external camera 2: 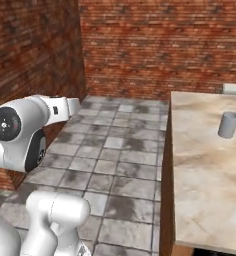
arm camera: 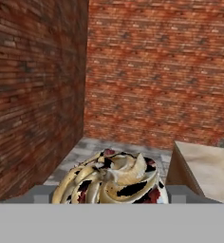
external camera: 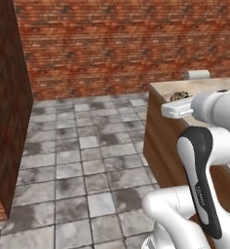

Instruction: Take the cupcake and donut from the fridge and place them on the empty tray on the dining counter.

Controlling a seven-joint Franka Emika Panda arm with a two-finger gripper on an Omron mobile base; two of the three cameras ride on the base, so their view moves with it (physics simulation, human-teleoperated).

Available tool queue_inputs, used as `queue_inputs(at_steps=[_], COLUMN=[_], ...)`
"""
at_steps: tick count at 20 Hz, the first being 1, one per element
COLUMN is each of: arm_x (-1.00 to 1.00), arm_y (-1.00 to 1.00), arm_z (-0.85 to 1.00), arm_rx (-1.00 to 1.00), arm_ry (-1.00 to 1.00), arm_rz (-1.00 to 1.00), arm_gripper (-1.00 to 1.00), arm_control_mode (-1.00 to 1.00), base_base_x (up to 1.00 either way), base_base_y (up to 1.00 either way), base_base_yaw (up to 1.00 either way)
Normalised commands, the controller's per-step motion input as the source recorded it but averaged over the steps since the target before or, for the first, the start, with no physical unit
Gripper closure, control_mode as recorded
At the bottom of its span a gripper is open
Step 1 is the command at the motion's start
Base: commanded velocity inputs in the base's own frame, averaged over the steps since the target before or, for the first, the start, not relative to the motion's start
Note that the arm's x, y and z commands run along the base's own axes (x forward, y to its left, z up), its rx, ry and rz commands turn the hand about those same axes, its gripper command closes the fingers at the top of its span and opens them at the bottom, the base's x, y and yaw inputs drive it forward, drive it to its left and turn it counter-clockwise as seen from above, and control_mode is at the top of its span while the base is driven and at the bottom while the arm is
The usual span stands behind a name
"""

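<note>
Brick walls (arm camera: 147,71) face the hand (arm camera: 104,199), which grips the cupcake (arm camera: 111,180); tiled floor (external camera: 83,160) lies open below, worktop (arm camera: 206,168) edge right.

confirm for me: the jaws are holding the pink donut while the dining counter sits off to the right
Not quite. In the hand view the thing between the jaws is the cupcake, swirled cream and dark brown, not a pink donut. The dining counter does sit to the right.

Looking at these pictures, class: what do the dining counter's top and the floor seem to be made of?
Dining counter: top looks like polished beige stone, judging by marbled veining; its side looks wooden. Floor: seems matte grey stone or ceramic tile, given square slabs with dark grout lines.
</note>
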Motion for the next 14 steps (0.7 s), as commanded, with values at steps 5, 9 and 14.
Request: queue_inputs(at_steps=[5, 9, 14], arm_x=[0.0, 0.0, 0.0], arm_y=[0.0, 0.0, 0.0], arm_z=[0.0, 0.0, 0.0], arm_rx=[0.0, 0.0, 0.0], arm_ry=[0.0, 0.0, 0.0], arm_rz=[0.0, 0.0, 0.0], arm_gripper=[1.0, 1.0, 1.0], arm_control_mode=[1.0, 1.0, 1.0], base_base_x=[1.0, 1.0, 1.0], base_base_y=[0.17, 0.0, 0.0], base_base_yaw=[-0.07, 0.0, 0.0])
